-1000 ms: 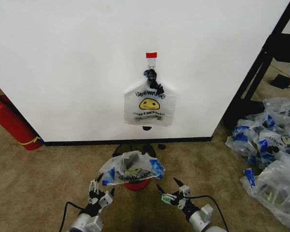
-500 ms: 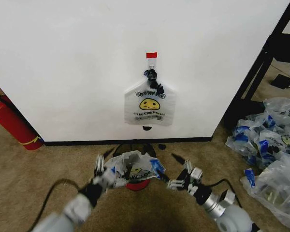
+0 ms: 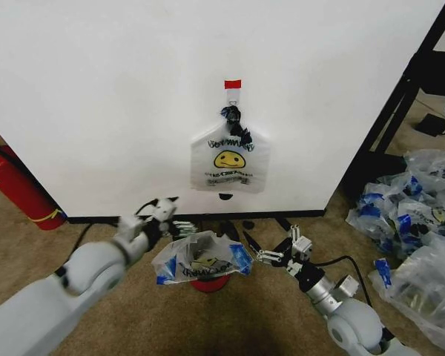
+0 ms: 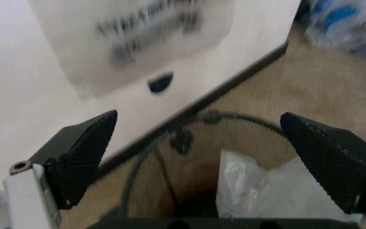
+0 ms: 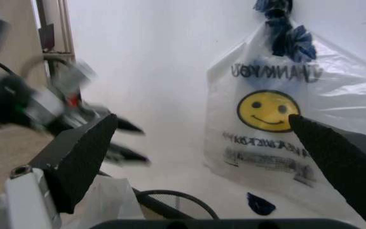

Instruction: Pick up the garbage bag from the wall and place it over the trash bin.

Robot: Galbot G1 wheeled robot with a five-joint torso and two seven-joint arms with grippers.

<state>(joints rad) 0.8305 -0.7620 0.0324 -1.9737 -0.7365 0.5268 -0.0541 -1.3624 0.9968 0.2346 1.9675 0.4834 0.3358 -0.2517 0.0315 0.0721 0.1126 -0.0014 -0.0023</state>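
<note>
The garbage bag, crinkly and whitish with a smiley face and blue patches, lies draped over the trash bin, whose red base shows beneath it. A similar smiley bag hangs on the wall from the hook under red tape. My left gripper is open, left of the bin and near the wall's black base strip. To the right of the bin my right gripper is open too. In the right wrist view the hanging bag is ahead of the wide-apart fingers.
A red fire extinguisher leans at the far left. Heaped clear bags with blue labels lie on the carpet at the right, beside a black frame post. Black cables hang in loops from my arms.
Both arms have reached forward from the near edge. The left gripper passed the bin's left side towards the wall's base. The right came up beside the bin. Neither bag has moved.
</note>
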